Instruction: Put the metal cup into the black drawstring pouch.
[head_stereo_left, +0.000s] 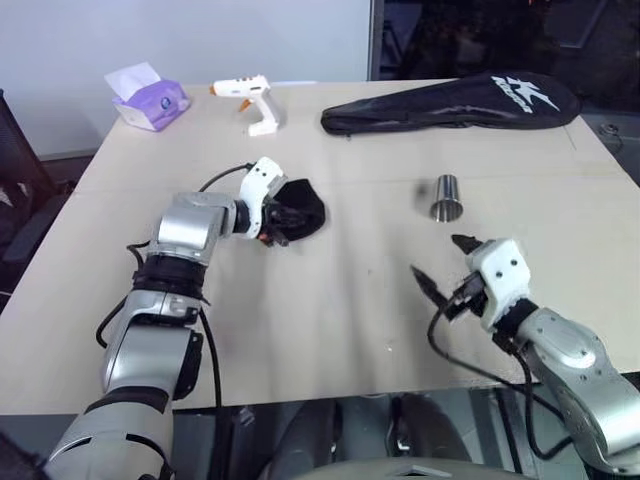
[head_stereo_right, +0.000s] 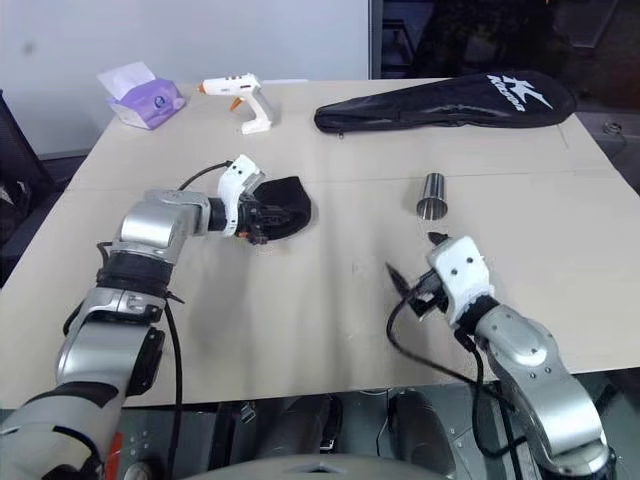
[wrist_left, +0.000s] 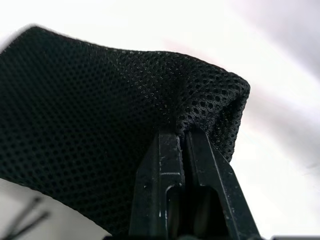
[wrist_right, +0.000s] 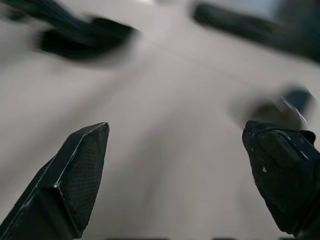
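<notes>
Left eye view, white logo on racket cover (head_stereo_left: 452, 103), left gripper (head_stereo_left: 277, 222) pinching black drawstring pouch (head_stereo_left: 300, 208), right gripper (head_stereo_left: 440, 262) spread.

Shiny metal cup (head_stereo_left: 447, 196) is lying on its side on the table, right of centre. Black mesh drawstring pouch (head_stereo_left: 298, 211) sits crumpled, well apart on its left.

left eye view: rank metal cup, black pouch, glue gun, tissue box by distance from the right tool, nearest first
From the right tool, open, at the table's near right:
1. Metal cup: just beyond the tool, lying on its side.
2. Black pouch: mid-table, to the left, pinched in the left tool.
3. Glue gun: far side, left of centre.
4. Tissue box: far left corner.
</notes>
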